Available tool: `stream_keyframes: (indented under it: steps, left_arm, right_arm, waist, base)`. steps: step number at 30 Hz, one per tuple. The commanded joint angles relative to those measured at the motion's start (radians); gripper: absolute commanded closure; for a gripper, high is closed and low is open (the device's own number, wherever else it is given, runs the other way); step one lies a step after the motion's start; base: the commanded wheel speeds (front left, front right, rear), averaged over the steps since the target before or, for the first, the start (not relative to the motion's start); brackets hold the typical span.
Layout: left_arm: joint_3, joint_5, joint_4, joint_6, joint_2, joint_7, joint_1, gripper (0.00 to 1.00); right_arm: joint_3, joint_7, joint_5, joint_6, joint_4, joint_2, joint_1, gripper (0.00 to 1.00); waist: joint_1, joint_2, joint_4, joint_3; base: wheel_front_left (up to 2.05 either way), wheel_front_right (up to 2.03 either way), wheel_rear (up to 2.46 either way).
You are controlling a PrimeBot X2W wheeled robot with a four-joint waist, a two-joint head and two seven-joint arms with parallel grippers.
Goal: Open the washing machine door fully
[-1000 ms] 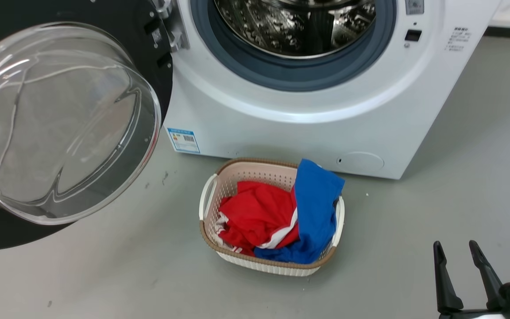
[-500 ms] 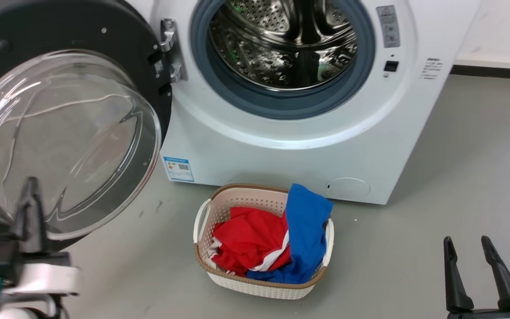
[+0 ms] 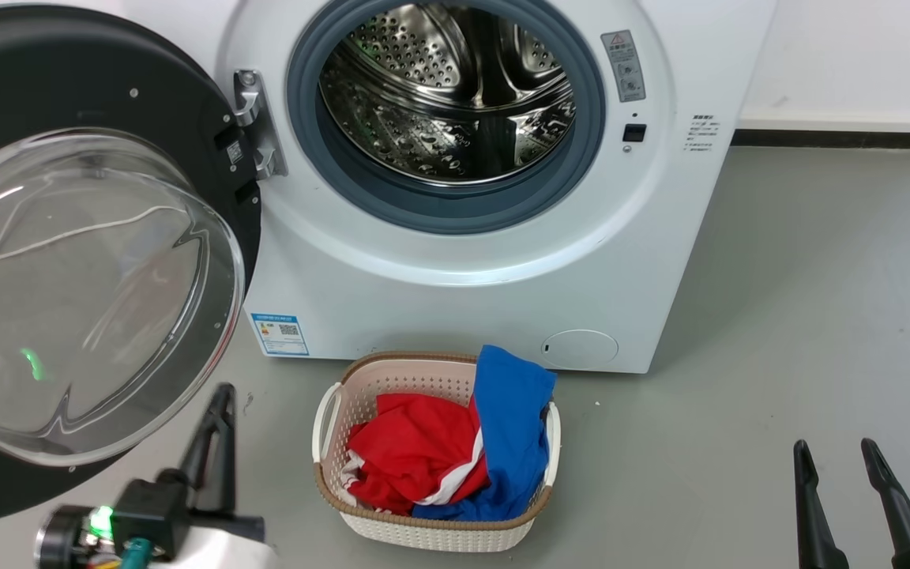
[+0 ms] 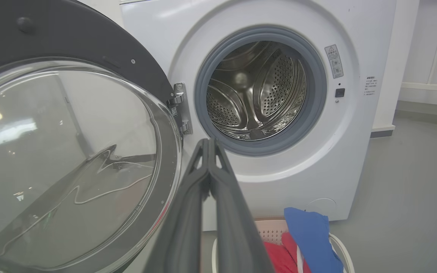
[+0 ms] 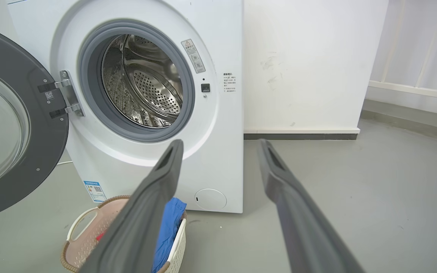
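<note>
Black-rimmed washing machine door (image 3: pixel 92 79) stands swung wide on its hinge, just up and left of the left gripper (image 3: pixel 222 395), whose fingers are pressed together on nothing. Right gripper (image 3: pixel 834 454) is spread and empty. Washing machine (image 3: pixel 463 284) lies ahead of both, with the laundry basket (image 3: pixel 392 387) between them.

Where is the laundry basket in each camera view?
Head view: laundry basket lower centre, before the washing machine.
Left wrist view: bottom edge, right of centre, partly behind the left tool.
Right wrist view: bottom left, partly behind the right tool.
Shared landmark: the machine's round lower cap, up-right of the basket.
</note>
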Motion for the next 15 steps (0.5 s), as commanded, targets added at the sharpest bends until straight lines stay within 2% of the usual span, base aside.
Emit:
stream_keyframes:
  steps: [1,2,3,15]
  left_arm:
    - [-0.010,-0.004,0.015,-0.004,-0.006,0.003,0.014,0.91]
    - [-0.016,-0.007,0.024,-0.006,-0.010,0.003,0.015,0.54]
    - [-0.024,-0.007,0.028,-0.006,-0.016,0.003,0.016,0.00]
    - [-0.071,-0.010,0.078,0.009,-0.045,0.003,0.054,0.00]
  right_arm:
    - [0.002,-0.002,0.009,0.000,0.001,0.002,0.011,0.00]
    - [0.003,-0.002,0.009,0.000,0.002,0.001,0.014,0.00]
    - [0.001,-0.002,0.010,0.000,0.004,0.001,0.017,0.00]
    - [0.001,-0.002,0.028,0.000,0.018,0.001,0.041,0.00]
  waist:
    - [0.0001,-0.0001,-0.007,-0.005]
    - [0.0001,-0.0001,-0.010,-0.007]
    - [0.0001,-0.0001,-0.011,-0.008]
    - [0.0001,-0.0001,-0.032,-0.018]
  base:
    - [0.00,0.00,0.00]
    - [0.00,0.00,0.00]
    - [0.00,0.00,0.00]
    - [0.00,0.00,0.00]
